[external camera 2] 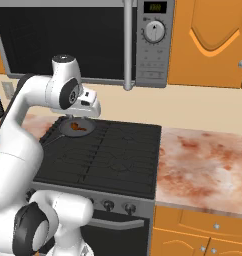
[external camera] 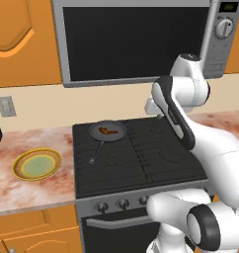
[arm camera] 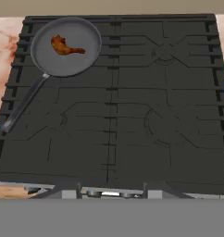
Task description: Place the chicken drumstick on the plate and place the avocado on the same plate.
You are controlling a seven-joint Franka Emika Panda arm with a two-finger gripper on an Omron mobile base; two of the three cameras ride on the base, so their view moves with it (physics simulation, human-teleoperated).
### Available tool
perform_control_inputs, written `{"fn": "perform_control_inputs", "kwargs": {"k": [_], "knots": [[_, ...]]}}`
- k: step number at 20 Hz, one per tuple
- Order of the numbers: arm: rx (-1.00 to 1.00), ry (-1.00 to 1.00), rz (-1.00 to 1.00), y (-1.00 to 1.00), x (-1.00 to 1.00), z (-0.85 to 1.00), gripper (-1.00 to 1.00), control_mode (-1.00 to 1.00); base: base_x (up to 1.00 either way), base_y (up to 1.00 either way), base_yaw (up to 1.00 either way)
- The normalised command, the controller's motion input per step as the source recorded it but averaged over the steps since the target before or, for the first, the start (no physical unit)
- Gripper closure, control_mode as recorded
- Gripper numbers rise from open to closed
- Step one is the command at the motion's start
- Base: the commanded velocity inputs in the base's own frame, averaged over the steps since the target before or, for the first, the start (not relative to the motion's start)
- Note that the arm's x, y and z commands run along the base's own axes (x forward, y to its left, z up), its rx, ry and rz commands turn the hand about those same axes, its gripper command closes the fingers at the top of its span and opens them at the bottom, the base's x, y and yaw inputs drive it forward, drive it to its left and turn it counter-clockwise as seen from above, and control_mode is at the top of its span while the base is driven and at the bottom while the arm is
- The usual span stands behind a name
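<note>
Drumstick first, by my reading: the small orange-brown chicken drumstick (arm camera: 65, 46) lies in the round dark frying pan (arm camera: 65, 46) at the back left of the black cast-grate stovetop (arm camera: 132, 115), and nothing has been picked up yet; the jaws are open and empty, with the white arm's gripper (external camera 2: 90, 109) held high above the middle of the stovetop, right of the pan. To do this step well, I would keep the fingers open while descending, centre them over the thicker, darker end of the meat, and turn the wrist so they close across its narrow width rather than along its curve; the pan's shallow wall and long grey handle (arm camera: 23, 106) leave the approach free from above.

The drumstick looks irregular and glossy, tapering to a thin bone, so it may roll on the smooth pan floor if nudged; the grates are ridged and matte. The round shallow plate with yellow rim and pale green centre (external camera: 52, 157) sits flat on the mottled pink stone counter (external camera: 37, 190), well left of the stove; I cannot find the avocado.
</note>
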Motion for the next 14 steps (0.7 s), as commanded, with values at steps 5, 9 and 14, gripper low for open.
{"fn": "perform_control_inputs", "kwargs": {"k": [5, 9, 14], "knots": [[-0.02, 0.0, 0.02, 0.0, -0.11, -0.06, -1.0, -1.0, 0.0, 0.0, 0.0], [-0.01, -0.06, 0.19, 0.28, -0.3, -0.19, -1.0, -1.0, 0.0, 0.0, 0.0], [0.0, -0.03, 0.21, 0.45, -0.24, -0.23, -1.0, -1.0, 0.0, 0.0, 0.0]]}}
